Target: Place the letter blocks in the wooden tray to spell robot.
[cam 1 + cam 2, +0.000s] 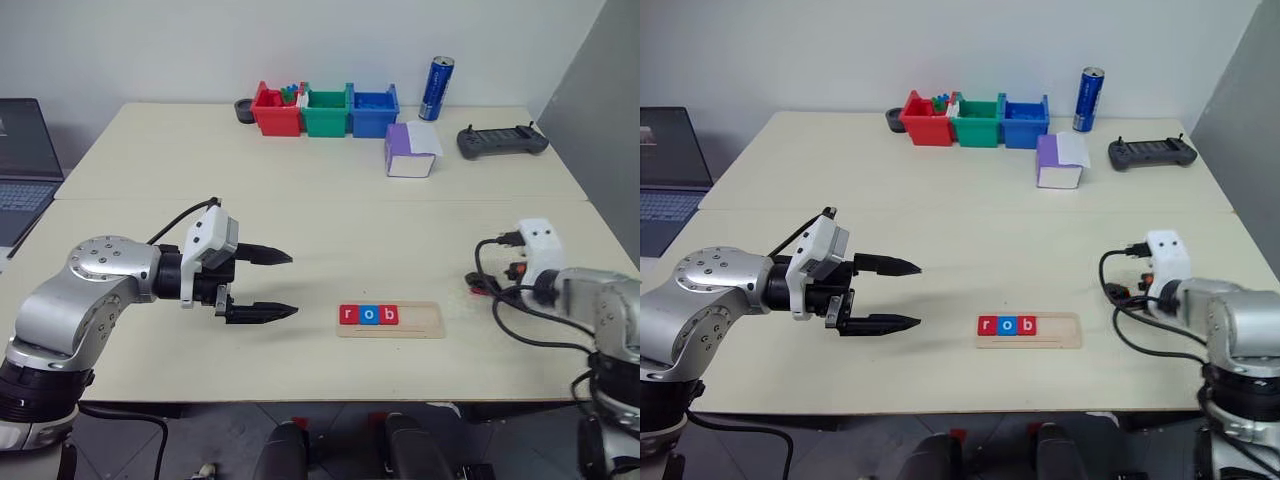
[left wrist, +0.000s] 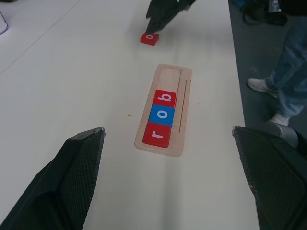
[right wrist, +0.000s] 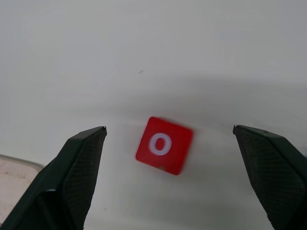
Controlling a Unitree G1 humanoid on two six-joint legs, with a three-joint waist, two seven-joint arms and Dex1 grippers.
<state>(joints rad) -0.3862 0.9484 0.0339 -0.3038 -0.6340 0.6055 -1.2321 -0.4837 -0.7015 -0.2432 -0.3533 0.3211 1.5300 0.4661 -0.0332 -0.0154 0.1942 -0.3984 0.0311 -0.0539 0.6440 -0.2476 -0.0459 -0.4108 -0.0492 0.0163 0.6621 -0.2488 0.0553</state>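
Tiles r, o, b [image 2: 161, 115] sit in the tray [image 2: 170, 76], a red o [image 3: 163, 144] lies loose on the table [image 1: 300, 200] between the right gripper's [image 3: 168, 177] spread fingers, t unplaced; left gripper [image 1: 272, 285] also gapes empty.

Three letter blocks [image 1: 368, 315] sit in the wooden tray's [image 1: 420, 322] left end; a fourth block [image 2: 149, 39] lies on the table [image 1: 330, 215] beyond the tray's right end.

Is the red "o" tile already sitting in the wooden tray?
No. The red "o" tile lies on the bare table between the open right pincer's fingers, apart from the wooden tray.
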